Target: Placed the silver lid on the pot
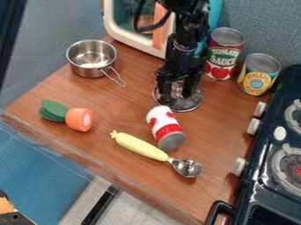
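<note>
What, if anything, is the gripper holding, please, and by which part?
That cannot be told: the gripper is down at the silver lid, but any grip on it is unclear.

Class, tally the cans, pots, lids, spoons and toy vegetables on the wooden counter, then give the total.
Cans: 3 (red can, yellow can, fallen can)
Pots: 1 (silver pot)
Lids: 1 (lid)
Spoons: 1 (spoon)
Toy vegetables: 1 (orange-green vegetable)
Total: 7

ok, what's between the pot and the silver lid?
Camera view: the pot's wire handle juts partway toward the lid; past it, bare wood counter.
</note>
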Robot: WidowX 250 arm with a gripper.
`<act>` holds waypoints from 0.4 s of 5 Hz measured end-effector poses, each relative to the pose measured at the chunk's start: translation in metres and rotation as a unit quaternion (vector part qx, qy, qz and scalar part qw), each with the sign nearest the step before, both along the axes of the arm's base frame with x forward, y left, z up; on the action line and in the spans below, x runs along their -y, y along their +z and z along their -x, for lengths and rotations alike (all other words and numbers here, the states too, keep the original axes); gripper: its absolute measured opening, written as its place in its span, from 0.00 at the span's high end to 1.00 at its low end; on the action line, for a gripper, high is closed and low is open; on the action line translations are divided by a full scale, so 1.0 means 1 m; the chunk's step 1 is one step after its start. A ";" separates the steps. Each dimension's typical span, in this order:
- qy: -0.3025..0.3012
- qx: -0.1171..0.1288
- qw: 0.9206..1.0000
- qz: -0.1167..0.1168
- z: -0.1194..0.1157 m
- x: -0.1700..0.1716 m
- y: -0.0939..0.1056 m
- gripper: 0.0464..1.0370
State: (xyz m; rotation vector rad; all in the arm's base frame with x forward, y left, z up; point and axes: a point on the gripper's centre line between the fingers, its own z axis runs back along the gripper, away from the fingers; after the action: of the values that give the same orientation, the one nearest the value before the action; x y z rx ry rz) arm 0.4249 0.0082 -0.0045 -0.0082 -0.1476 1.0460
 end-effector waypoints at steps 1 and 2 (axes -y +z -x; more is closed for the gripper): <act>0.000 0.001 1.000 -0.005 -0.001 0.000 0.000 0.08; 0.001 0.005 1.000 -0.003 -0.002 0.000 0.001 0.36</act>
State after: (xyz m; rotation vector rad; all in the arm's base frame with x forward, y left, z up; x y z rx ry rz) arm 0.4266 0.0080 -0.0039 -0.0077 -0.1599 1.0479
